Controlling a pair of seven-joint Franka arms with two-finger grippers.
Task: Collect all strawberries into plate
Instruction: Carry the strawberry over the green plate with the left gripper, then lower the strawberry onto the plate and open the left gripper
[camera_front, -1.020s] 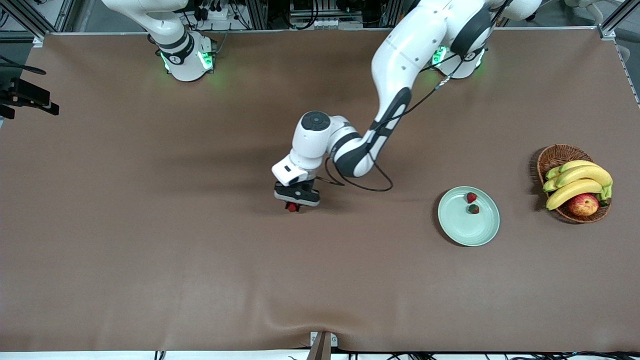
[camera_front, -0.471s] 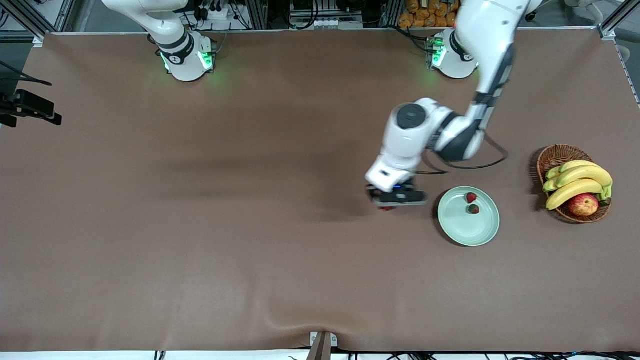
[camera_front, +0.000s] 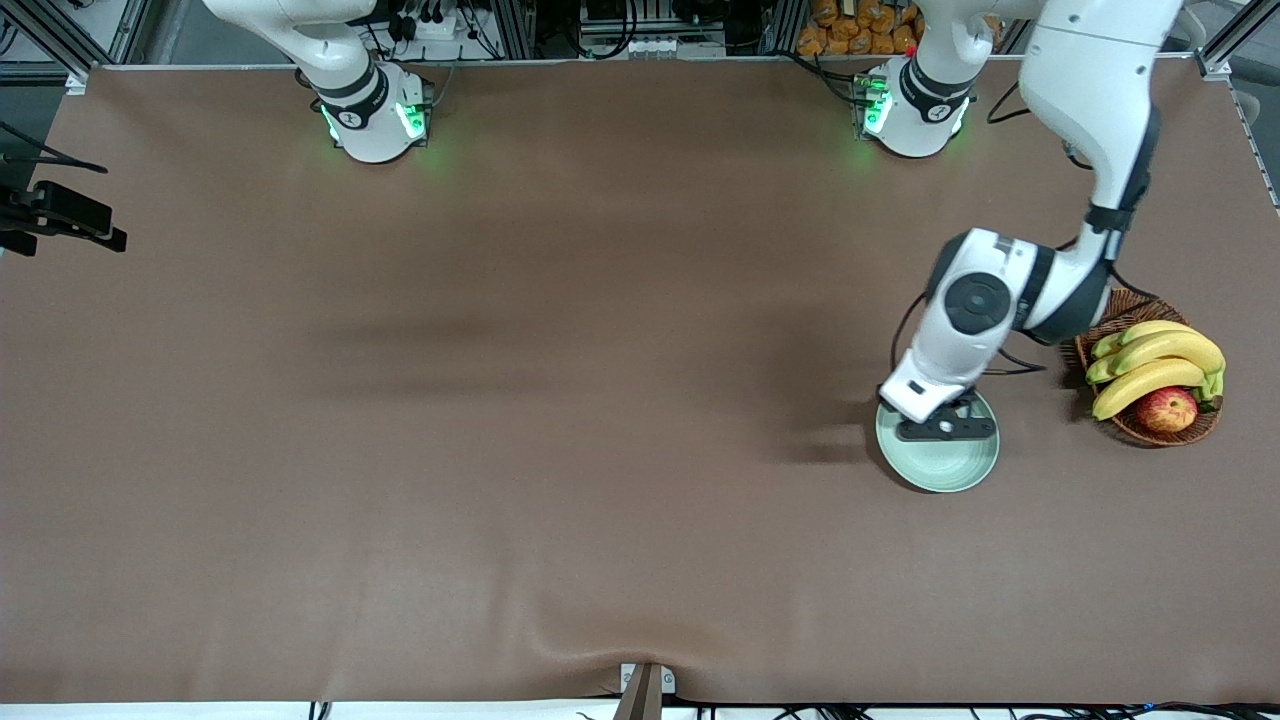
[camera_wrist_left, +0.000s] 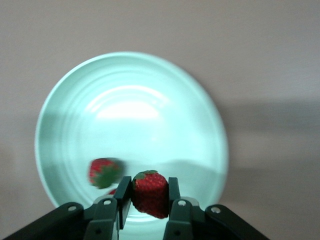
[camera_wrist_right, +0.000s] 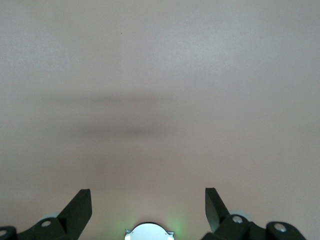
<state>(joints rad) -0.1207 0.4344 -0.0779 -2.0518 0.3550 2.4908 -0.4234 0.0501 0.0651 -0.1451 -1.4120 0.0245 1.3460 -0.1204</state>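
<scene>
My left gripper hangs over the pale mint-green plate and hides the berries in the front view. In the left wrist view the left gripper is shut on a red strawberry, held just above the plate. A second strawberry lies on the plate beside the fingers. A red sliver of a third berry shows by one finger. My right gripper is open and empty over bare brown table; that arm waits near its base.
A brown wicker basket with bananas and a red-yellow apple stands close beside the plate, toward the left arm's end of the table. The left arm's elbow hangs over the basket's edge.
My left gripper has carried the strawberry from the table's middle toward the left arm's end and now hangs over the plate. The right arm has not moved.
</scene>
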